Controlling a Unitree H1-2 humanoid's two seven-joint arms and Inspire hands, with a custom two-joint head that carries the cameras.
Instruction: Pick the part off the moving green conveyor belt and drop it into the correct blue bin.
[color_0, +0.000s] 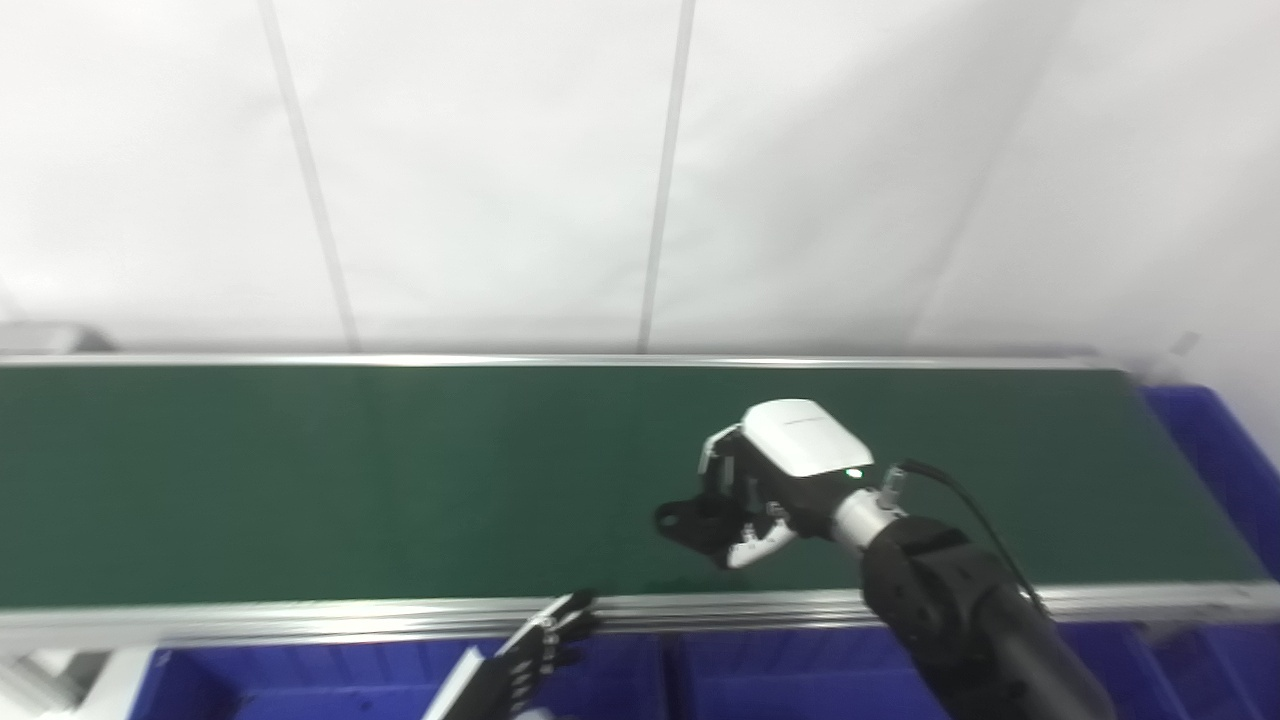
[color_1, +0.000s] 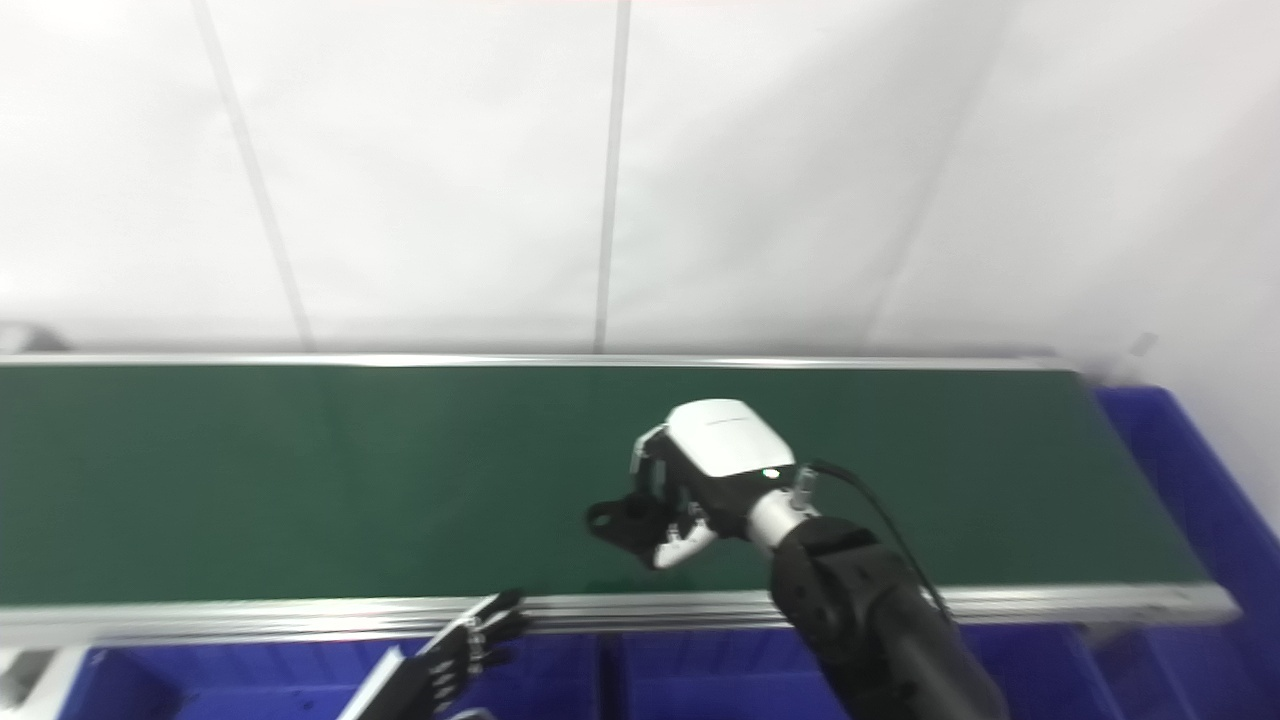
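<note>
The right hand (color_0: 775, 480) is over the green belt (color_0: 400, 480), near the front edge and a bit right of the middle. Its fingers are curled around a small black part (color_0: 690, 520), so it is grasping the part. The part sticks out to the left of the hand, and it is hard to tell if it is touching the belt or lifted just above it. The left hand (color_0: 545, 640) is low down at the front rail (color_0: 300, 612) of the belt, with its dark fingers spread apart and nothing in them. Blue bins (color_0: 780, 670) sit below the front edge, and one more blue bin (color_0: 1225, 460) sits at the right end of the belt.
</note>
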